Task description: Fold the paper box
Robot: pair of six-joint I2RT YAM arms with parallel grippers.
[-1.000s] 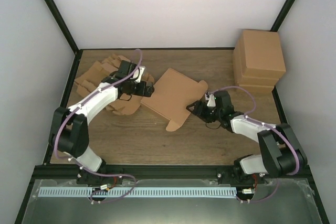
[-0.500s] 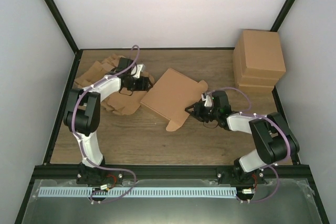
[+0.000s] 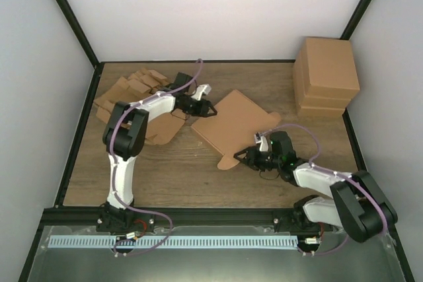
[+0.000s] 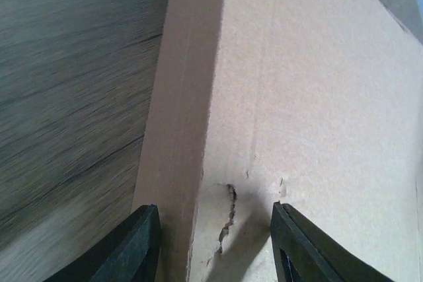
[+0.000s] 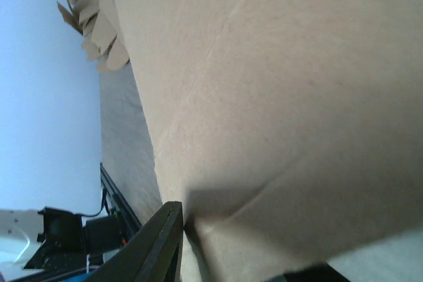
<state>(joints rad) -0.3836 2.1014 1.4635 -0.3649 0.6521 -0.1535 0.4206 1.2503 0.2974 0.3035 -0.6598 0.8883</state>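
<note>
From above, the paper box (image 3: pixel 234 122) sits mid-table, set diagonally between 2 claws: left gripper (image 3: pixel 206 109) at its far-left corner, right gripper (image 3: pixel 246 158) at its near edge. Left wrist: jaws half-spread astride the edge — grip unclear. Right wrist: jaws pinching dented cardboard.

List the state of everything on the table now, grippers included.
Plain brown die-cut cardboard paper box: mostly folded up, end flaps still sticking out.
Left gripper: jaws astride the box's far-left edge, grip unclear.
Right gripper: shut on the box's near edge.
Tall block of brown cardboard boxes: stacked upright, far right corner.
Ragged heap of brown cardboard blanks: loose pile, far left.
</note>
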